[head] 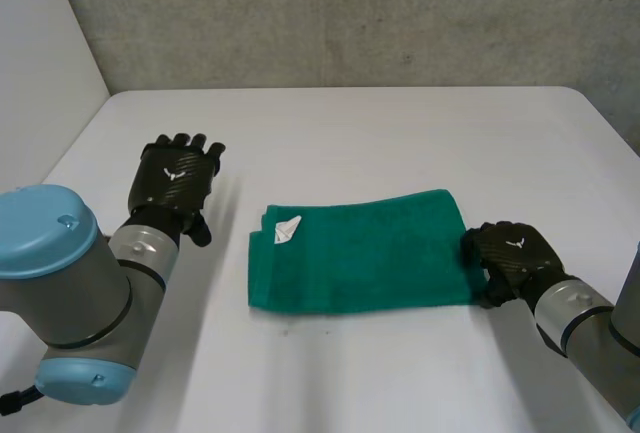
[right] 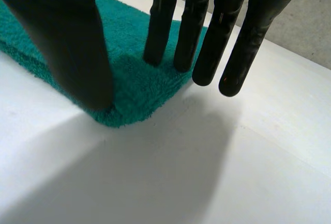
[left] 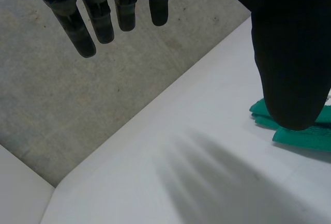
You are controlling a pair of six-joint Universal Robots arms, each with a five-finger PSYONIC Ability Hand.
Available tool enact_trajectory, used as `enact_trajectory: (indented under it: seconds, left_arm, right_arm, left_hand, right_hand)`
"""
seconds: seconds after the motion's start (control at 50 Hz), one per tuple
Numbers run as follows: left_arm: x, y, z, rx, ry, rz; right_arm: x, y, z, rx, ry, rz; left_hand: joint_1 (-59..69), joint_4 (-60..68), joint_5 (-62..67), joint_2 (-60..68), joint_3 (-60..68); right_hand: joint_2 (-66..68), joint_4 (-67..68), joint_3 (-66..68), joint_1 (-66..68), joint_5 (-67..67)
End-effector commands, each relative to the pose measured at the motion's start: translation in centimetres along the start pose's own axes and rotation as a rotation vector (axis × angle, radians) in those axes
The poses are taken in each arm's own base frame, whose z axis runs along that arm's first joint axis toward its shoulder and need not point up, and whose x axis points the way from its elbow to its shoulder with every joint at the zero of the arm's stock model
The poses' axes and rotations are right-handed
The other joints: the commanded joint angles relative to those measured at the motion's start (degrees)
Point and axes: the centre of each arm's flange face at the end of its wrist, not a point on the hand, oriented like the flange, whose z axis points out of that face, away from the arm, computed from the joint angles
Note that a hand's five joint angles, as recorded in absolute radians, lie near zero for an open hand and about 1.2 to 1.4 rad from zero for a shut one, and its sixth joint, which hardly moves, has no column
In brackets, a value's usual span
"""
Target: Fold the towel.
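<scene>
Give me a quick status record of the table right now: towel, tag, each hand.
cloth: green terry towel, lying flat on the white table, already doubled in layers
tag: white fabric tag, on top near the towel's left end
left hand: open, fingers straight, above bare table left of the towel, apart from it
right hand: open, straight fingertips resting on the towel's right end, by a corner

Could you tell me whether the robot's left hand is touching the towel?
No, in the head view the left hand hovers beside the towel with bare table between them.
</scene>
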Motion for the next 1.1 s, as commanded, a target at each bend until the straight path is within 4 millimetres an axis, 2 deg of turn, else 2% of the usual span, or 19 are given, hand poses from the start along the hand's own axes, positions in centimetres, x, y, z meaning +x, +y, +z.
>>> enact_trajectory:
  seconds: [0.02, 0.14, 0.24, 0.28, 0.32, 0.36, 0.44, 0.58, 0.6, 0.62, 0.64, 0.66, 0.68, 0.76, 0.86, 0.96, 1.1]
  left_arm:
    - [0.1, 0.0, 0.0, -0.001, 0.002, -0.001]
    - [0.0, -0.1, 0.0, 0.001, -0.002, -0.001]
    - [-0.2, -0.2, 0.0, 0.004, -0.006, -0.002]
    - [-0.4, -0.2, 0.1, 0.005, -0.011, -0.002]
    - [-0.5, -0.3, 0.1, 0.007, -0.014, -0.003]
    - [-0.5, -0.4, 0.1, 0.010, -0.015, -0.003]
    - [-0.5, -0.3, 0.0, 0.007, -0.014, -0.003]
    - [-0.3, 0.0, -0.2, -0.003, -0.007, -0.002]
    - [-0.3, 0.0, -0.2, -0.003, -0.005, -0.001]
    - [-0.3, 0.0, -0.2, -0.003, -0.005, -0.001]
    - [-0.2, 0.0, -0.3, -0.002, -0.002, -0.001]
    - [-0.2, 0.0, -0.3, -0.003, -0.002, -0.001]
    - [-0.2, 0.0, -0.3, -0.003, -0.002, -0.001]
    - [-0.1, 0.0, -0.3, -0.004, 0.000, -0.001]
    - [0.0, 0.1, -0.3, -0.005, 0.002, -0.001]
    - [0.1, 0.1, -0.3, -0.007, 0.005, 0.000]
    - [0.2, 0.3, -0.3, -0.012, 0.007, 0.001]
  right_arm:
    - [0.1, 0.1, 0.4, 0.007, 0.004, -0.005]
    - [0.1, -0.2, 1.0, 0.012, 0.000, -0.009]
    - [-0.1, -1.8, 2.0, 0.056, -0.015, -0.026]
    - [-1.3, -2.9, 2.1, 0.087, -0.046, -0.041]
    - [-5.2, -5.6, 1.8, 0.156, -0.150, -0.091]
    - [-6.7, -6.7, 1.3, 0.171, -0.190, -0.104]
    - [-9.0, -7.1, 0.5, 0.139, -0.251, -0.100]
    - [-8.2, -4.7, 0.4, 0.053, -0.185, -0.077]
    - [-7.9, -4.5, 0.4, 0.047, -0.173, -0.073]
    - [-7.9, -4.5, 0.4, 0.047, -0.173, -0.073]
    - [-7.4, -4.2, 0.5, 0.038, -0.158, -0.066]
    - [-6.0, -3.5, 0.8, 0.020, -0.117, -0.049]
    - [-4.5, -3.0, 0.9, 0.009, -0.078, -0.030]
    - [-2.4, -1.5, 0.7, -0.017, -0.022, -0.004]
    - [-1.4, 0.3, 0.4, -0.042, -0.017, 0.025]
    - [-0.5, 0.8, 0.5, -0.040, -0.009, 0.024]
    - [0.3, 0.4, 1.2, -0.003, 0.011, 0.003]
  left_hand:
    - [-1.01, -1.62, -2.64, -1.61, -2.22]
    - [-1.01, -1.62, -2.64, -1.61, -2.22]
    - [-1.01, -1.62, -2.64, -1.61, -2.22]
    - [-1.01, -1.62, -2.64, -1.61, -2.22]
    - [-1.01, -1.62, -2.64, -1.61, -2.22]
    - [-1.01, -1.62, -2.64, -1.61, -2.22]
    - [-1.01, -1.62, -2.64, -1.61, -2.22]
    - [-1.01, -1.62, -2.64, -1.61, -2.22]
    - [-1.01, -1.62, -2.64, -1.61, -2.22]
    - [-1.01, -1.62, -2.64, -1.61, -2.22]
    - [-1.01, -1.62, -2.64, -1.61, -2.22]
    - [-1.01, -1.62, -2.64, -1.61, -2.22]
    - [-1.01, -1.62, -2.64, -1.61, -2.22]
    - [-1.01, -1.62, -2.64, -1.61, -2.22]
    - [-1.01, -1.62, -2.64, -1.61, -2.22]
    - [-1.01, -1.62, -2.64, -1.61, -2.22]
    - [-1.01, -1.62, -2.64, -1.61, -2.22]
  right_hand:
    - [37.98, 38.32, 37.94, 44.08, 39.86]
    - [37.98, 38.32, 37.94, 44.08, 39.86]
    - [37.98, 38.32, 37.94, 44.08, 39.86]
    - [37.98, 38.32, 37.94, 44.08, 39.86]
    - [37.98, 38.32, 37.94, 44.08, 39.86]
    - [37.98, 38.32, 37.94, 44.08, 39.86]
    - [37.98, 38.32, 37.94, 44.08, 39.86]
    - [37.98, 38.32, 37.94, 44.08, 39.86]
    - [28.21, 28.55, 28.18, 34.31, 30.10]
    - [28.12, 28.46, 28.08, 34.21, 30.00]
    - [18.96, 19.30, 18.92, 25.05, 20.84]
    - [8.71, 9.05, 8.67, 14.80, 10.59]
    - [3.94, 4.28, 3.90, 10.04, 5.83]
    - [-9.38, -9.04, -9.42, -3.28, -7.50]
    - [-8.39, -8.05, -8.43, -2.29, -6.51]
    - [-6.54, -6.20, -6.57, -0.44, -4.65]
    - [19.83, 20.16, 19.79, 25.92, 21.71]
